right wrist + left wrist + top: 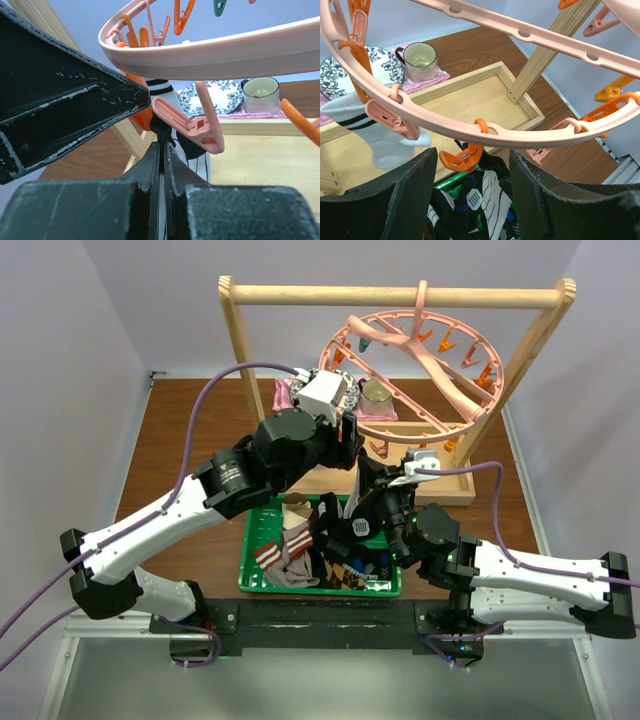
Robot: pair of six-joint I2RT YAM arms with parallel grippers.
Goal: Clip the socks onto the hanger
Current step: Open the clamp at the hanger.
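The pink round hanger (430, 355) hangs from a wooden rack. In the left wrist view its rim (485, 131) crosses above my left gripper (471, 172), which is open with an orange clip (462, 157) between its fingers and touching neither. My right gripper (162, 145) is shut on a black patterned sock (192, 150) and holds it up under the rim, with the sock's top edge at the orange clip (142, 117) next to a pink clip (200, 127). I cannot tell whether a clip bites it. A white sock (375, 125) with black stripes hangs clipped at the left.
A green basket (250, 550) of more socks (285, 555) sits between the arms. The rack (400, 295) stands on a wooden tray base (485, 100). Behind are a patterned plate (335, 75) and a mug (420, 60) on pink cloth.
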